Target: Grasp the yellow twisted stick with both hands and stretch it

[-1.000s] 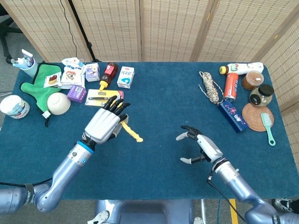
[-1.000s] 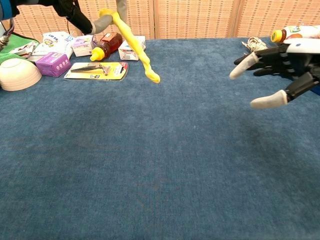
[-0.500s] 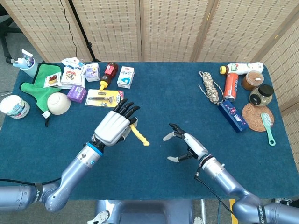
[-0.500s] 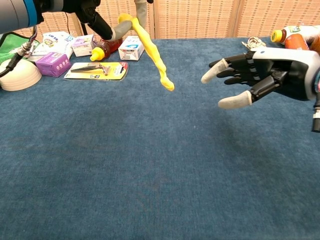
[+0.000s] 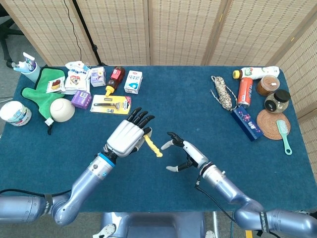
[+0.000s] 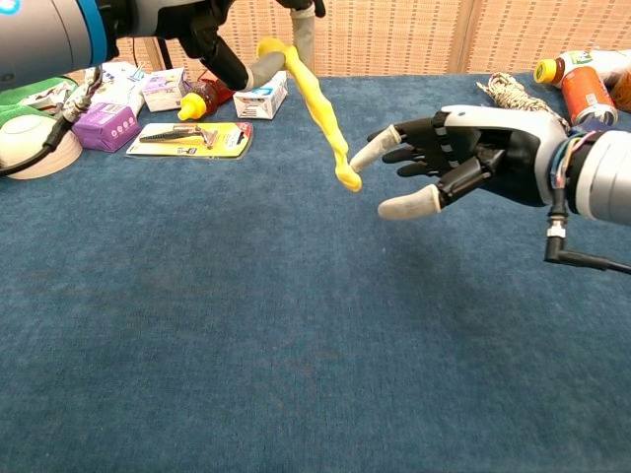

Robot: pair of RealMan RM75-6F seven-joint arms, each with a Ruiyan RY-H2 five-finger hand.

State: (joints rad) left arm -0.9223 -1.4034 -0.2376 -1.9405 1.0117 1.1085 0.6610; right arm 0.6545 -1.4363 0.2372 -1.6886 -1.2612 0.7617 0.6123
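My left hand (image 5: 130, 137) (image 6: 258, 49) holds the upper end of the yellow twisted stick (image 5: 153, 146) (image 6: 317, 108) above the blue table. The stick hangs down and to the right, its free lower end in the air. My right hand (image 5: 182, 154) (image 6: 463, 158) is just to the right of that free end, fingers spread and apart. In the chest view one of its fingertips (image 6: 367, 155) almost reaches the stick's tip, with no grip on it.
Behind my left hand lie a razor pack (image 5: 110, 104), a red bottle (image 5: 115, 79), small cartons (image 5: 132, 82) and a white bowl (image 5: 62, 109). At the back right are a rope coil (image 5: 224, 92), an orange can (image 5: 244, 91), jars and a blue box (image 5: 246, 122).
Both hands have moved toward each other. My left hand carried the stick rightward, and my right hand moved left until its fingertips came beside the stick's free end.
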